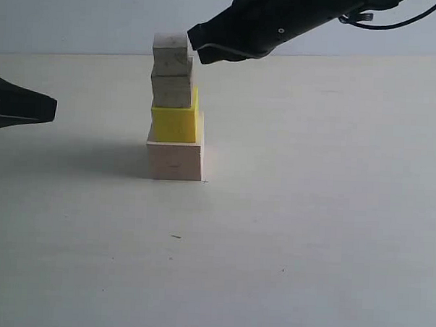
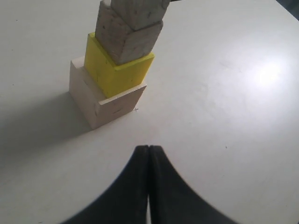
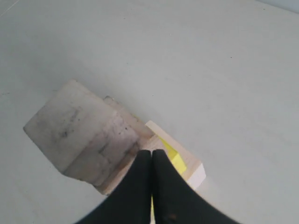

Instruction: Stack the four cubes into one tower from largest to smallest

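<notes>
Closed, the right claw (image 1: 195, 41) is hovering beside the top cube (image 1: 170, 45); left claw (image 1: 52, 109) closed too. Light, rigid, probably tippy: pinch flat sides.

The right arm (image 1: 297, 18) slanted down from the upper right toward the left; the right gripper (image 3: 151, 156) at its tip had its jaws pressed together; the left gripper (image 2: 148, 151) lay low and level at the left edge of the exterior view, jaws likewise closed.
</notes>
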Robot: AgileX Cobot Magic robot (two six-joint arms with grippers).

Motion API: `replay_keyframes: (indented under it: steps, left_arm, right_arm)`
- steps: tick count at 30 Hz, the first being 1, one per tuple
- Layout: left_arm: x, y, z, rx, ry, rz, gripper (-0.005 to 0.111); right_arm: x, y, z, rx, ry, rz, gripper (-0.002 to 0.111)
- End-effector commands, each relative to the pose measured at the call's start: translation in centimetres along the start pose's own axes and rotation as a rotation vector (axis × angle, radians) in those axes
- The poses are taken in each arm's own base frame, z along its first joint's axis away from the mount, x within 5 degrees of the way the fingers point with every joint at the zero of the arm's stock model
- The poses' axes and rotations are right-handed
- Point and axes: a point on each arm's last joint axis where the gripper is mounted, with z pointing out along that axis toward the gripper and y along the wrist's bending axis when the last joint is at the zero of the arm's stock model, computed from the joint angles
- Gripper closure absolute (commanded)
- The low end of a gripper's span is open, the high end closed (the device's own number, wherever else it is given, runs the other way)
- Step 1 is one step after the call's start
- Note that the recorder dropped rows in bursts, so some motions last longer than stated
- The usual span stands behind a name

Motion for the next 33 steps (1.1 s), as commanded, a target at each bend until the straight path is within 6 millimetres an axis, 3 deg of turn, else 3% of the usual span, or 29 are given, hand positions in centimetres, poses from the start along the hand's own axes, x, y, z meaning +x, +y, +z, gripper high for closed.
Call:
replay_keyframes:
  steps: [1,33]
  left_arm:
    - [-0.03,-0.14,-0.04,0.006,-0.009,-0.005,0.107]
    - [-0.04,-0.15,-0.04,0.006,-0.01,-0.007,0.107]
  right_arm:
    - [-0.13,0.43,-0.94,-0.004,0.019,0.033,0.108]
    - [0.44,1.25,-0.66,-0.113,0.072,0.022,0.108]
